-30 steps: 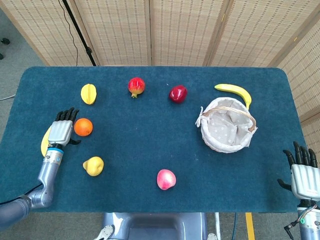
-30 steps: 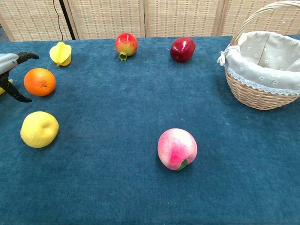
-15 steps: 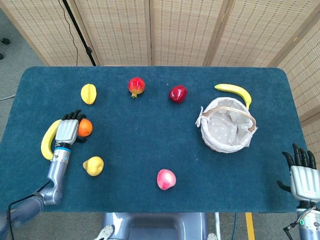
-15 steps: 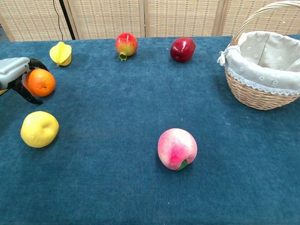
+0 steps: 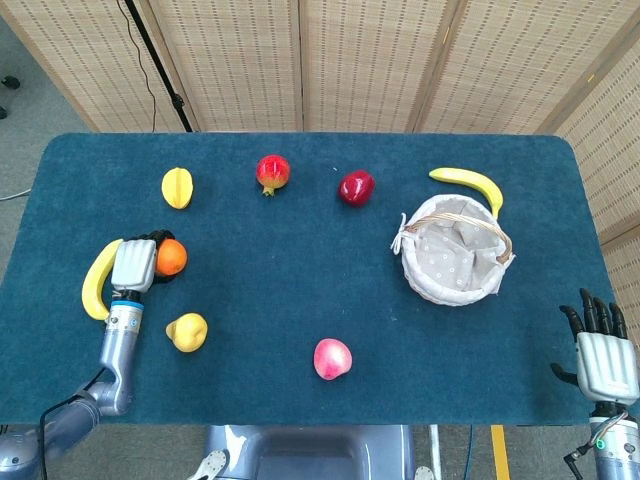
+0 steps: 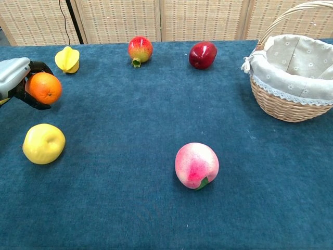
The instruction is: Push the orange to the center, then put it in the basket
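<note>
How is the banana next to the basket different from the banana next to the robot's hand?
The banana by the basket lies at the far right of the table, just beyond the basket; the banana by the left hand lies at the near left edge. The first is fully visible and arches sideways; the second curves front to back and is partly hidden by the left hand. Both are yellow and curved and lie flat on the blue cloth.

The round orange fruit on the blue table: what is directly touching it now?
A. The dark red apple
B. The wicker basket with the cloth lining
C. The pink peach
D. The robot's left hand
D. The left hand has its dark fingers curled around the round orange fruit at the left of the blue table, while the wicker basket with the cloth lining stands far off on the right.
</note>
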